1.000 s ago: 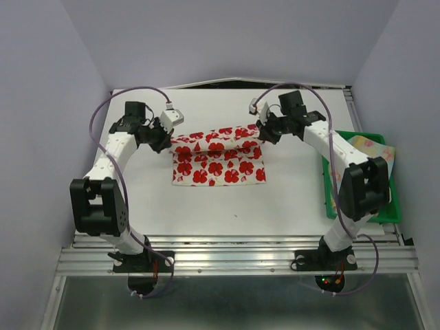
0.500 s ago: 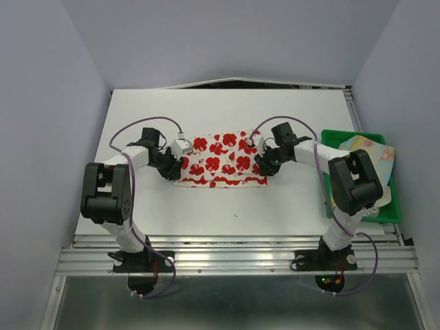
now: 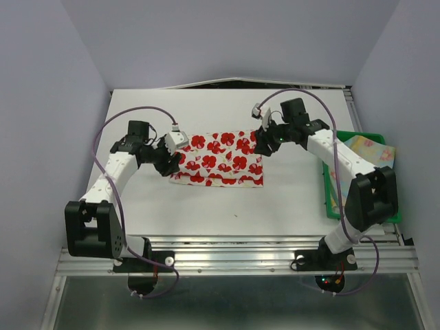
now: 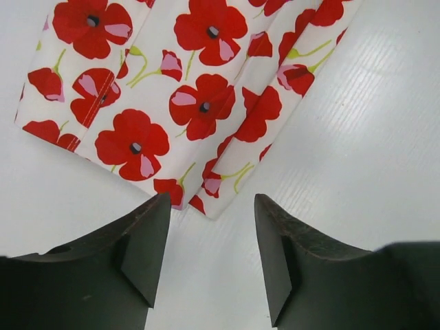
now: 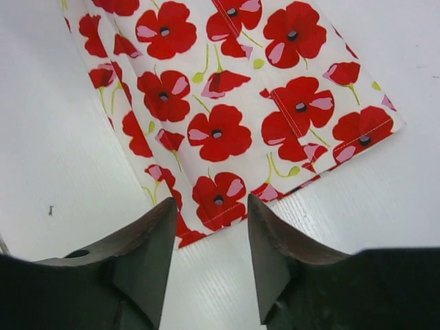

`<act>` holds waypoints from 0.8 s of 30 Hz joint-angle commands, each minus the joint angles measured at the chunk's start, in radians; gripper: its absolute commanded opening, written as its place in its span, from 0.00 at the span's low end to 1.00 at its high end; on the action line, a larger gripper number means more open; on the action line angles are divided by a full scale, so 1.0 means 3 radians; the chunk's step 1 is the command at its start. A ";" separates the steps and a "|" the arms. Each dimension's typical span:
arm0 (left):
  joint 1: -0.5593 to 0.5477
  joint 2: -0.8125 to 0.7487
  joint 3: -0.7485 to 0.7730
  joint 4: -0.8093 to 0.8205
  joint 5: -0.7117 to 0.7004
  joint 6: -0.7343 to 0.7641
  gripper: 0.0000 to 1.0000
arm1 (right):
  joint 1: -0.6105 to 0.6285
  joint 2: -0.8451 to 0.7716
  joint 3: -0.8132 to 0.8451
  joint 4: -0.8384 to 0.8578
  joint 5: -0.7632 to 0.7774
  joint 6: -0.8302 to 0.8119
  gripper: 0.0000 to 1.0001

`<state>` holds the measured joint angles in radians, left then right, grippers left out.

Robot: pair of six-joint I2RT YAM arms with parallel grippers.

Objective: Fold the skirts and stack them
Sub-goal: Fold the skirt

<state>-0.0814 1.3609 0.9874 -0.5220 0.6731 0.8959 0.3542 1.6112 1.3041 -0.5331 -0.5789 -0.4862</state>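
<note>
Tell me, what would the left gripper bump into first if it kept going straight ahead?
Probably the red-flowered skirt: its folded corner lies just ahead of the open left gripper. Depth is unclear, so the table might come first.

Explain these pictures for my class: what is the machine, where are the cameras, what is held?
Two robot arms are bolted at the table's near edge: left arm, right arm. The wide picture looks down from above and behind; each close-up comes from a wrist camera, dark jaws at the bottom. A folded red-flowered skirt lies between the arms. A pale floral skirt sits in a green tray at right. Left jaws and right jaws stand open at the skirt's ends, holding nothing.
</note>
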 commanded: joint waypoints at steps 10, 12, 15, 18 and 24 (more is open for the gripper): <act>-0.0040 0.1041 0.0574 0.0620 -0.0341 -0.0967 0.33 | 0.0281 0.1307 0.0817 0.0264 0.0073 0.0844 0.35; -0.0071 0.1093 0.0549 0.0646 -0.0423 -0.0931 0.32 | 0.0373 0.1358 0.0802 0.0213 0.0114 0.0772 0.35; -0.0112 0.1175 0.0508 0.0559 -0.0500 -0.0829 0.27 | 0.0450 0.1384 0.0741 0.0090 0.0140 0.0701 0.34; -0.0153 0.1145 0.0391 0.0488 -0.0500 -0.0717 0.26 | 0.0517 0.1338 0.0629 0.0013 0.0094 0.0598 0.34; -0.0209 0.1007 0.0130 0.0385 -0.0541 -0.0507 0.20 | 0.0629 0.1257 0.0455 -0.0217 0.0017 0.0424 0.31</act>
<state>-0.1352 1.7248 1.0760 -0.3595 0.5167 0.6823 0.5232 2.0426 1.4750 -0.5346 -0.5545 -0.3103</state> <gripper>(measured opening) 0.225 0.324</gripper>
